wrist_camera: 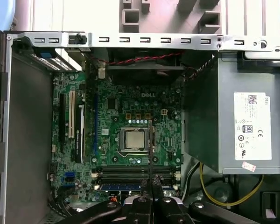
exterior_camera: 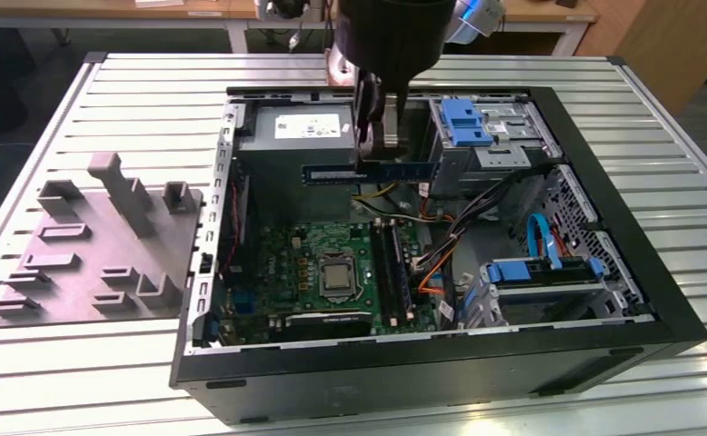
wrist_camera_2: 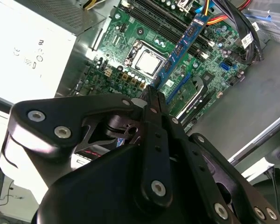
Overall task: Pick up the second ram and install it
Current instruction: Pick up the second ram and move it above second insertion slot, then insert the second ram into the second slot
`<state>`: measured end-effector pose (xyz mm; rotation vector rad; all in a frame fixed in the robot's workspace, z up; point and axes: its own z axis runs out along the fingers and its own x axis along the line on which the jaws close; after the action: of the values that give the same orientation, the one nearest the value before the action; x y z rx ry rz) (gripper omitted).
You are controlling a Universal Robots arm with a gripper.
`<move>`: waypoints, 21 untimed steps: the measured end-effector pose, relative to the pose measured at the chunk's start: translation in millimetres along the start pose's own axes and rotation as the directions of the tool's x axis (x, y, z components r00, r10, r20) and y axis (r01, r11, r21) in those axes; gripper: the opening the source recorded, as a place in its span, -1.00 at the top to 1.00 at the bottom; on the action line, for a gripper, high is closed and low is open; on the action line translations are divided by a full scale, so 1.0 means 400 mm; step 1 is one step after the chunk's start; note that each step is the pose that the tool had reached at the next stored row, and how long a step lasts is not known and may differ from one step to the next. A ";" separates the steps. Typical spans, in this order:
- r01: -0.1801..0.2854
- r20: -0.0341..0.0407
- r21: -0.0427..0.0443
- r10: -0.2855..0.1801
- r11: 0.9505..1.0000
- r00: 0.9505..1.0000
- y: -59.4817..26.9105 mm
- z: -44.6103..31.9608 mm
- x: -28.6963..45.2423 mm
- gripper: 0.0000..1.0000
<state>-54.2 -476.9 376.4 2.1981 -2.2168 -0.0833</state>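
Open computer case point(exterior_camera: 451, 368) sits centre-right in the exterior view, on a slatted metal table point(exterior_camera: 74, 381). Inside it: motherboard point(exterior_camera: 287, 263) lower centre with bare processor point(exterior_camera: 333, 275), power supply point(exterior_camera: 287, 136) upper centre. Grey fixture block point(exterior_camera: 99, 254) lies at left.

The gripper point(exterior_camera: 375, 162) covers the middle of the second ram point(exterior_camera: 329, 173).

An open computer case point(exterior_camera: 451, 372) lies on its side on the slatted metal bench point(exterior_camera: 644, 82). The arm point(exterior_camera: 390, 36) reaches down over it from above, its jaws clamped on the second ram point(exterior_camera: 329, 173). The stick hangs level over the case's inside, near the grey power supply point(exterior_camera: 293, 136) and clear of the green motherboard point(exterior_camera: 317, 263). A grey fixture block point(exterior_camera: 99, 245) sits on the bench just beside the case, on the exterior view's left.
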 end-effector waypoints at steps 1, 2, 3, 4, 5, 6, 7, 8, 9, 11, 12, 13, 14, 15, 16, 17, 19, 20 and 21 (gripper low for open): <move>0.000 0.000 0.000 0.000 1.000 1.000 0.000 0.000 0.000 0.76; 0.000 0.000 0.000 0.000 1.000 1.000 0.000 0.001 0.000 0.76; 0.000 0.000 0.000 0.000 1.000 1.000 0.000 0.002 0.000 0.76; 0.000 0.000 0.000 0.000 1.000 1.000 -0.002 0.002 0.001 0.76; 0.000 0.000 0.000 0.000 1.000 1.000 -0.003 0.003 0.001 0.76; 0.000 0.000 0.000 0.000 1.000 1.000 -0.004 0.003 0.002 0.76; 0.000 0.000 0.000 0.000 1.000 1.000 -0.004 0.004 0.002 0.76; 0.000 0.000 0.000 0.000 1.000 1.000 -0.005 0.004 0.002 0.76; 0.000 0.000 0.000 0.000 1.000 1.000 -0.005 0.004 0.002 0.76; 0.000 0.000 0.000 0.000 1.000 1.000 -0.005 0.005 0.002 0.76; 0.000 0.000 0.000 0.000 1.000 1.000 -0.005 0.005 0.002 0.76; 0.000 0.000 0.000 0.000 1.000 1.000 -0.005 0.005 0.002 0.76; 0.000 0.000 0.000 0.000 1.000 1.000 -0.005 0.005 0.002 0.76; 0.000 0.000 0.000 0.000 1.000 1.000 -0.005 0.005 0.002 0.76; 0.000 0.000 0.000 0.000 1.000 1.000 -0.005 0.005 0.002 0.76; 0.000 0.000 0.000 0.000 1.000 1.000 -0.005 0.005 0.002 0.76; 0.000 0.000 0.000 0.000 1.000 1.000 -0.005 0.005 0.002 0.76; 0.000 0.000 0.000 0.000 1.000 1.000 -0.005 0.005 0.002 0.76; -0.003 0.000 0.000 0.003 1.000 1.000 -0.005 0.006 0.002 0.76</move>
<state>-52.5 -477.5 373.9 2.1954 -2.2201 -0.0836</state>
